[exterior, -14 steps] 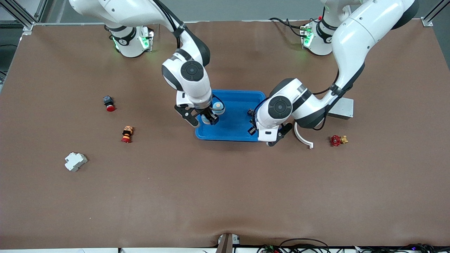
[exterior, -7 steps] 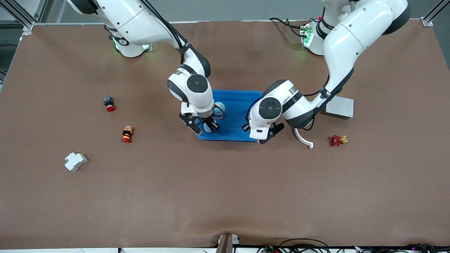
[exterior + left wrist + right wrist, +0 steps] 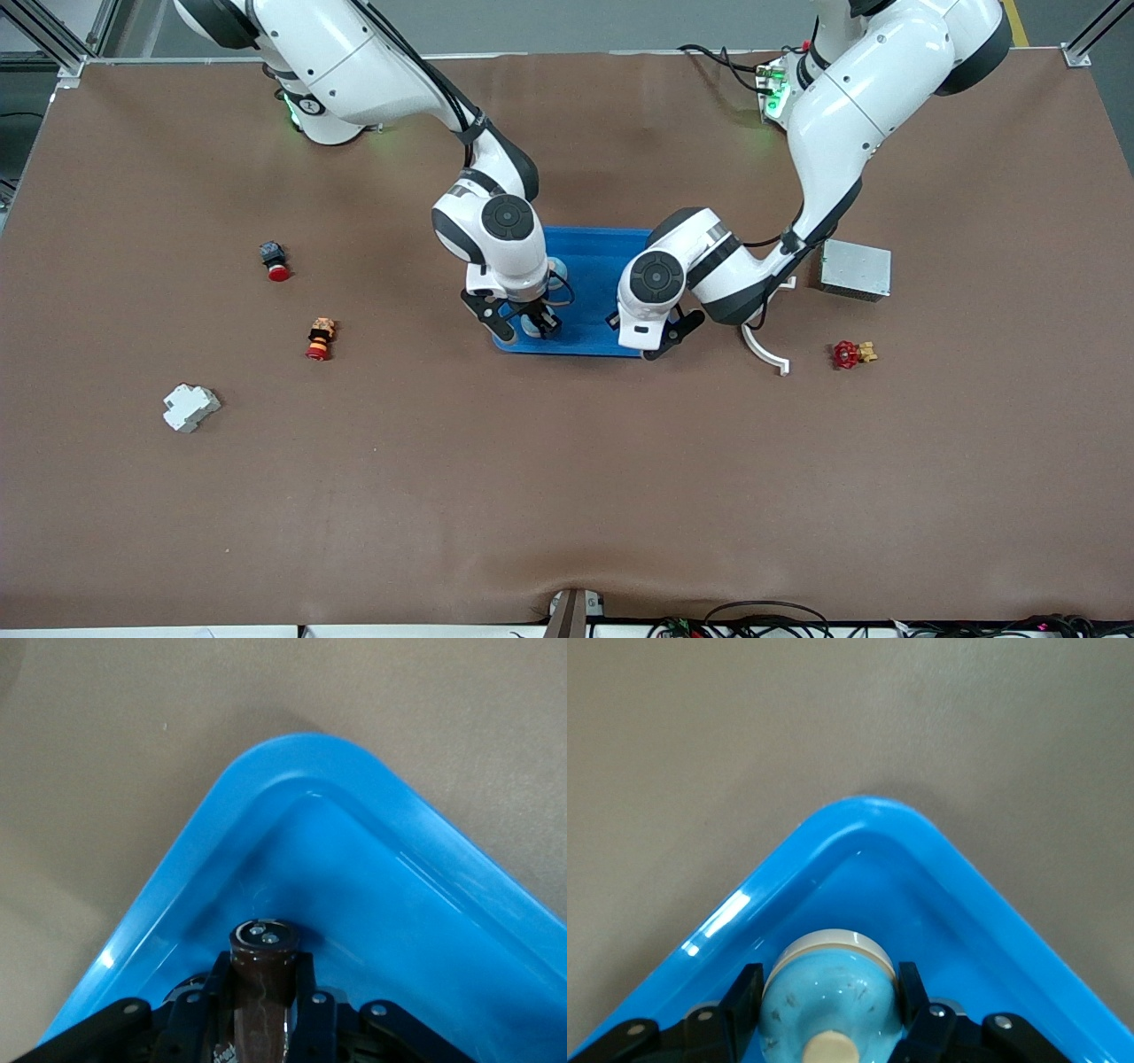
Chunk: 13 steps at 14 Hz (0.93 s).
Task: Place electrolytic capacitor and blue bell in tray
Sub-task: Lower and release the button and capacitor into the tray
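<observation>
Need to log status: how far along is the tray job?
Nothing is released yet. The left gripper holds the capacitor in one corner of the tray; the right gripper holds the blue bell in another corner. Left to do: open both grippers and pull the arms away.

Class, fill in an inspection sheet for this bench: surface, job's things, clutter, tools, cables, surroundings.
Surface: brown mat, slightly rippled.
Job's things: tray; electrolytic capacitor and blue bell both gripped over tray corners.
Clutter: grey metal box, red valve, white curved piece, two red push buttons, white block.
Tools: left tool shut on capacitor; right tool shut on bell.
Cables: bundle at table edge.
Surroundings: aluminium frame.
</observation>
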{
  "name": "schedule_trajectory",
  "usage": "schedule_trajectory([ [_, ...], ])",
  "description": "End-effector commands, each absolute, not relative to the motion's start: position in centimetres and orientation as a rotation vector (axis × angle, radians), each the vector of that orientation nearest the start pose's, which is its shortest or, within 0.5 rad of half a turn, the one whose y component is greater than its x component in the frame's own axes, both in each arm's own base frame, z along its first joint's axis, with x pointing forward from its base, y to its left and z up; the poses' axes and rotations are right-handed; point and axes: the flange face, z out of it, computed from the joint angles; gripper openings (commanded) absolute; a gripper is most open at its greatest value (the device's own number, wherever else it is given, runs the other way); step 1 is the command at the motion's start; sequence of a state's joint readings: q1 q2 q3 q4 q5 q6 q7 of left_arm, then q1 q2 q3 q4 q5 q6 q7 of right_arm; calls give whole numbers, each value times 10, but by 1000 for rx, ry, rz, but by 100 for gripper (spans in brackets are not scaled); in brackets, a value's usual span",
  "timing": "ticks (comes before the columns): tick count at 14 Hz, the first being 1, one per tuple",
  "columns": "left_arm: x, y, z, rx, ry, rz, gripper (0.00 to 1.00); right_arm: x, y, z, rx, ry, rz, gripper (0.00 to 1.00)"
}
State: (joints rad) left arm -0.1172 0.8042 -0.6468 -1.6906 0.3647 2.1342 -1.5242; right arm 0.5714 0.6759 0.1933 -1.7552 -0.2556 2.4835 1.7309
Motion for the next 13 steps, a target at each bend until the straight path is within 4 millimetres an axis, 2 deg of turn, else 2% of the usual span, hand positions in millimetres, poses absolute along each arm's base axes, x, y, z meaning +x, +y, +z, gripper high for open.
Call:
schedule_trajectory([
  [1, 516, -409, 195, -2882, -999, 343, 99, 487, 471, 191, -2822, 1239, -127, 0],
  [3, 517, -411, 200, -2869, -1029, 328, 100, 483, 477, 188, -2824, 1240, -123, 0],
  [8, 527, -414, 262, -2889, -954, 232, 100, 481, 478, 186, -2814, 1273, -149, 0],
  [9, 535, -412, 284, -2900, -935, 214, 100, 482, 476, 186, -2818, 1269, -163, 81],
  [10, 546, -407, 303, -2901, -919, 203, 100, 482, 477, 186, -2830, 1248, -184, 100],
  [13, 565, -388, 361, -2912, -736, 181, 100, 487, 472, 189, -2842, 1222, -223, 100],
])
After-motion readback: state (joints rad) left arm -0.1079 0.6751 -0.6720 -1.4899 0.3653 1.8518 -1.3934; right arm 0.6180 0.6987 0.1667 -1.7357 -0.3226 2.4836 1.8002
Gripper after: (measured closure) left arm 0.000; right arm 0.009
